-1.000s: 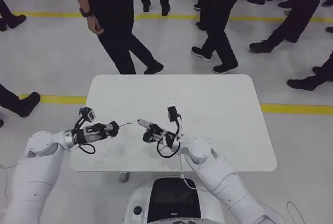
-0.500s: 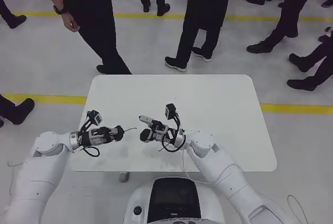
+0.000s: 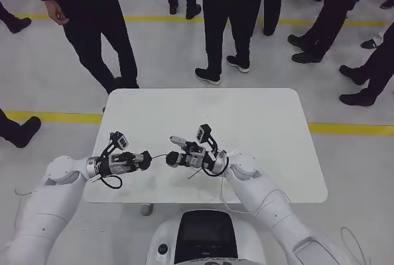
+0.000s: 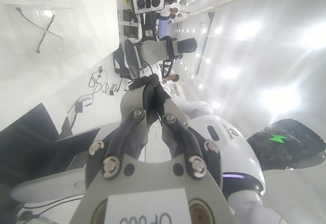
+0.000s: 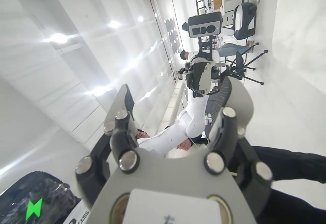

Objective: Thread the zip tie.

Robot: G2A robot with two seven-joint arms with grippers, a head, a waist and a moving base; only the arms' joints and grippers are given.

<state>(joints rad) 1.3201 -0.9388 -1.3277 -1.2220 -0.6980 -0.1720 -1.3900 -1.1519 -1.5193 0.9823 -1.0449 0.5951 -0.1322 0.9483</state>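
Left hand (image 3: 146, 159) clamped; right hand (image 3: 174, 150) spread wide, facing it.

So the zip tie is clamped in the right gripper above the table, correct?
No. The left gripper clamps the zip tie above the table; the left wrist view shows its fingers shut on the strap. The right gripper is open.

Bright even overhead light, ceiling lamps (image 4: 250, 31) flaring, wrist views' edges warped
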